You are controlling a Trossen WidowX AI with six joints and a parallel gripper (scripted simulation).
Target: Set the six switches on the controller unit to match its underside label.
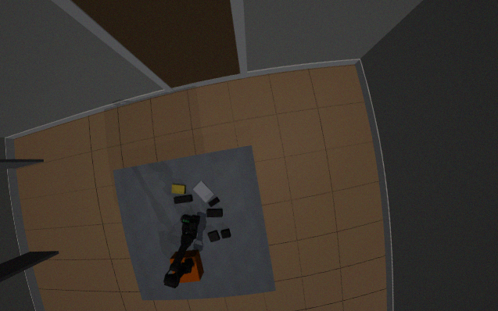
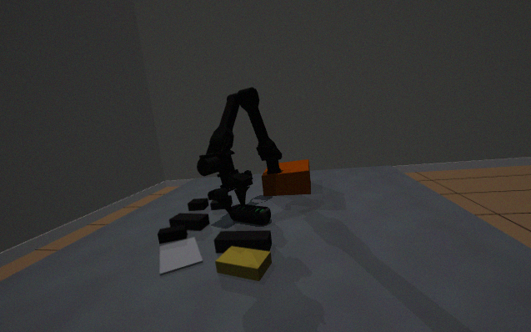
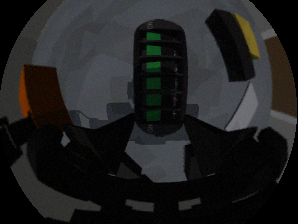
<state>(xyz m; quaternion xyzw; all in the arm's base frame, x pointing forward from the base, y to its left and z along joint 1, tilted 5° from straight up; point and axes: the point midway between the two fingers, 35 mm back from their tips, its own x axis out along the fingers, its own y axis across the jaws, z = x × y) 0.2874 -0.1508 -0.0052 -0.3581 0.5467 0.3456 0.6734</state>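
The dark grey controller unit (image 1: 185,219) (image 2: 254,214) (image 3: 160,75) sits on its base on the bench, switches up. In the wrist view its six rockers run in a row away from me, green ends on the left. The farther three greens look brighter than the nearer three; exact rocker tilts are hard to tell in this light. The label underneath is hidden. My gripper (image 2: 237,208) (image 3: 159,116) is open around the unit, with one fingertip beside each long side near its closer end. The fingers stand wide around it.
An orange box (image 1: 195,271) (image 2: 289,183) (image 3: 42,95) stands by the arm's base. Beyond the unit lie a long black block (image 1: 183,199) (image 2: 242,242) (image 3: 231,45), a yellow block (image 1: 178,189) (image 2: 243,259) and a pale plate (image 1: 203,191) (image 2: 179,256). Several smaller dark blocks lie to one side.
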